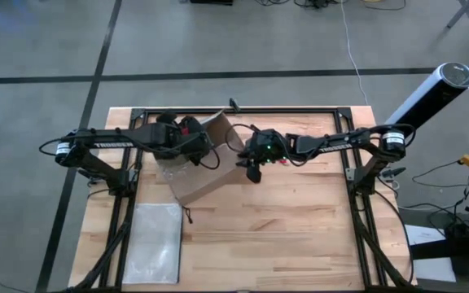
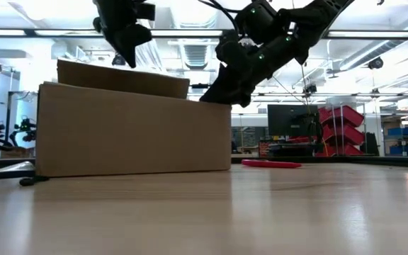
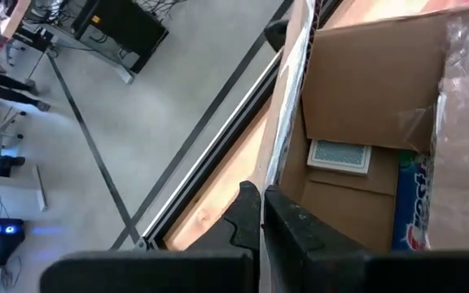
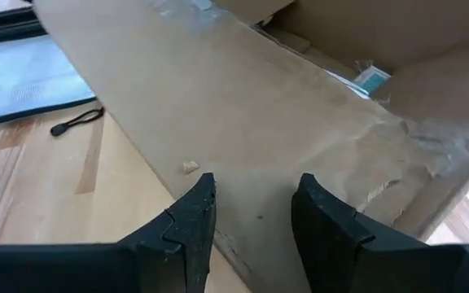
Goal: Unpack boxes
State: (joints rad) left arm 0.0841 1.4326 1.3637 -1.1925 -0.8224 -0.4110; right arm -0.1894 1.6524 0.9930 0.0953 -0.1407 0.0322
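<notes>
Left hand [image 3: 260,213] pressed together above the open cardboard box [image 1: 206,175]. Right hand [image 4: 252,213] spread beside the box wall, gripping nothing.

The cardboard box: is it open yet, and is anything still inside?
Open and not empty. The cardboard box has a flap raised, and the left wrist view shows a card pack and a blue package inside.

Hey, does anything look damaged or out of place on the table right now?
The cardboard box sits askew to the table edges, flaps open. In the right wrist view its flap shows torn paper and crinkled loose tape. The red knife lies apart on the wood. Nothing looks spilled.
</notes>
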